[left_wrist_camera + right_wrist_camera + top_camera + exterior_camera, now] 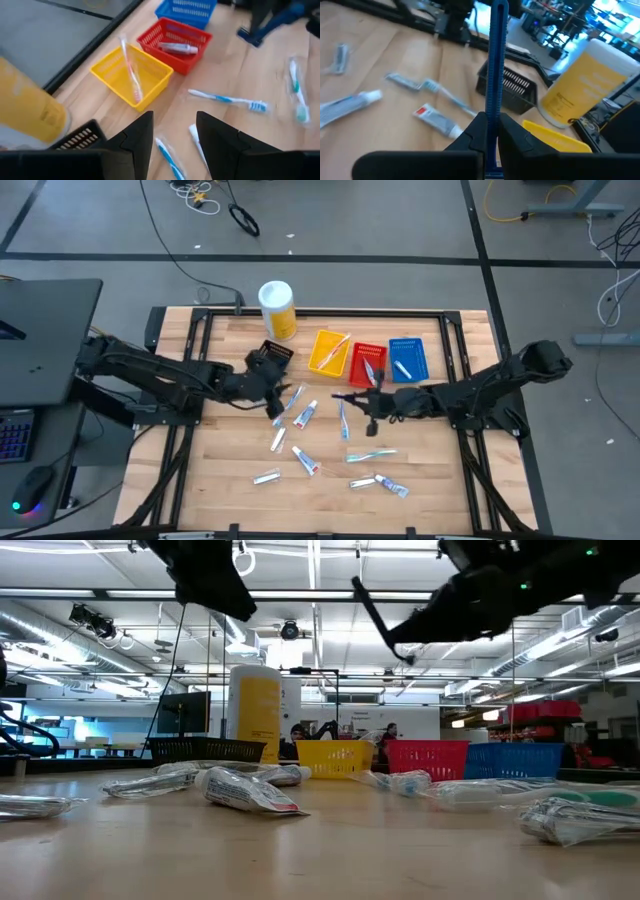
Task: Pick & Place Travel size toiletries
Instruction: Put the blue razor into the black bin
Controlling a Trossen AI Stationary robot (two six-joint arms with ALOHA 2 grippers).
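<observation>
Travel size toiletries lie scattered on the wooden table: white toothpaste tubes (305,415) and toothbrushes (227,99). Over the table's middle my right gripper (368,402) is shut on a dark blue razor (497,60) and stands clear above the table in the low view. My left gripper (175,140) hovers open over the tubes at the left centre (272,394) with nothing between its fingers. A toothbrush (131,70) lies in the yellow tray and a tube (177,48) in the red tray. My right gripper pinches the razor's ribbed handle (492,117) between its two fingers. The fingers come almost level from the table's right side. The handle runs out long past the fingertips, slanting up (375,612), and the razor is lifted clear of the table.
Along the far side stand a black tray (270,355), a yellow tray (330,352), a red tray (368,363) and a blue tray (405,360). A tall yellow canister (277,308) with a white lid stands behind the black tray. Bare wood shows at the near left.
</observation>
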